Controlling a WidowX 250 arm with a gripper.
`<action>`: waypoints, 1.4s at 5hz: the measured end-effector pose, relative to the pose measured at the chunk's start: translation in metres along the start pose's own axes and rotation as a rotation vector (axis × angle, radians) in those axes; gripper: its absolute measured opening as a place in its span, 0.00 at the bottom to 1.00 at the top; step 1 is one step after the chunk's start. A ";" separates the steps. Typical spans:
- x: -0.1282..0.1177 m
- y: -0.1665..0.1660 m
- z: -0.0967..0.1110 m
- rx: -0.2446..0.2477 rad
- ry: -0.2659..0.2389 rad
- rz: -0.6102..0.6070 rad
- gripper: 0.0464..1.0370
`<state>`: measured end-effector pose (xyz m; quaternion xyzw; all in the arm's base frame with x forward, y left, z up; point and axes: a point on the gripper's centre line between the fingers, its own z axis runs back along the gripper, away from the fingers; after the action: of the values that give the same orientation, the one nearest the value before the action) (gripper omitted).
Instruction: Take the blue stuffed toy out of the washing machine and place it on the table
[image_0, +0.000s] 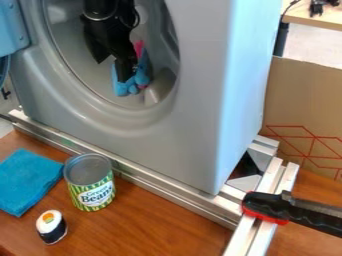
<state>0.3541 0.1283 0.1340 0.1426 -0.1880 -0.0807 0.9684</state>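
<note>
black gripper (117, 71) pointing down inside the drum (73, 30) of a grey toy washing machine (174, 132), folks, with the arm coming in from the top edge of the view! is it wide, narrow or closed on something? from this angle i can't tell. right by its tip, a blue plush toy (142, 77) with pink bits sits low in the drum, near the bottom rim of the round opening, and the gripper overlaps it in view; whether they touch, i can't say. up at the left, the light-blue door (10, 27) swings wide open.

down in front we go, to the brown wooden tabletop (157, 222)! a folded blue cloth (27, 180) lies toward its left edge, and just beside it stands an upright tin can (90, 182) with a green-and-white label. nearer the camera, a toy sushi roll (51, 227) in black and white, topped with orange and green. a metal rail (163, 187) runs along the machine's foot, meeting more rails at the right, where a black and red clamp (267, 207) rests across them. behind, a cardboard panel (304, 97) carries red lines.
</note>
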 end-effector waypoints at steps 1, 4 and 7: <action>0.001 0.002 -0.011 0.006 0.037 0.006 0.93; -0.012 0.001 -0.021 -0.042 0.038 0.046 0.19; -0.094 -0.043 0.047 -0.211 0.319 0.104 0.04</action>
<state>0.2449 0.0954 0.1306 0.0416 -0.0296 -0.0260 0.9984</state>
